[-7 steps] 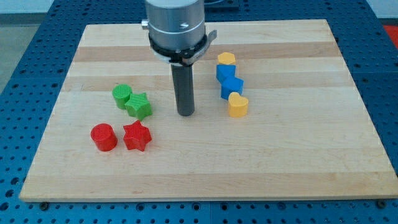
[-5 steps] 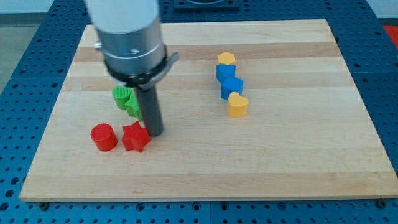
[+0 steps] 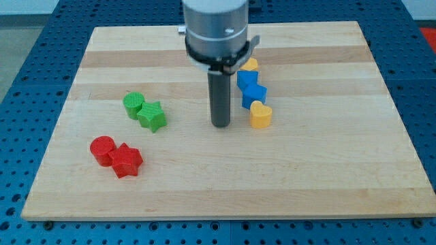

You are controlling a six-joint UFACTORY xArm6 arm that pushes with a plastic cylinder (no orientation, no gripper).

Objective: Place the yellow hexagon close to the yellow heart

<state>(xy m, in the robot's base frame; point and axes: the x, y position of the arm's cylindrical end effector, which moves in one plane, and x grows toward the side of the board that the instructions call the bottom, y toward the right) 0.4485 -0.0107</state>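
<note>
The yellow hexagon [image 3: 251,64] lies at the top of a short column of blocks right of the board's middle, partly hidden behind the arm's housing. Below it sit two blue blocks [image 3: 250,88], then the yellow heart [image 3: 259,115] at the column's bottom. My tip [image 3: 220,124] rests on the board just left of the yellow heart, with a small gap between them. The rod stands upright beside the blue blocks.
A green cylinder [image 3: 133,103] and green star [image 3: 152,116] touch at the view's left. A red cylinder [image 3: 103,150] and red star [image 3: 127,161] sit lower left. The wooden board [image 3: 327,170] lies on a blue pegboard table.
My tip swung left to the red star, pushed the red star and red cylinder down-left, then came back right to beside the yellow heart. The yellow and blue blocks have not moved.
</note>
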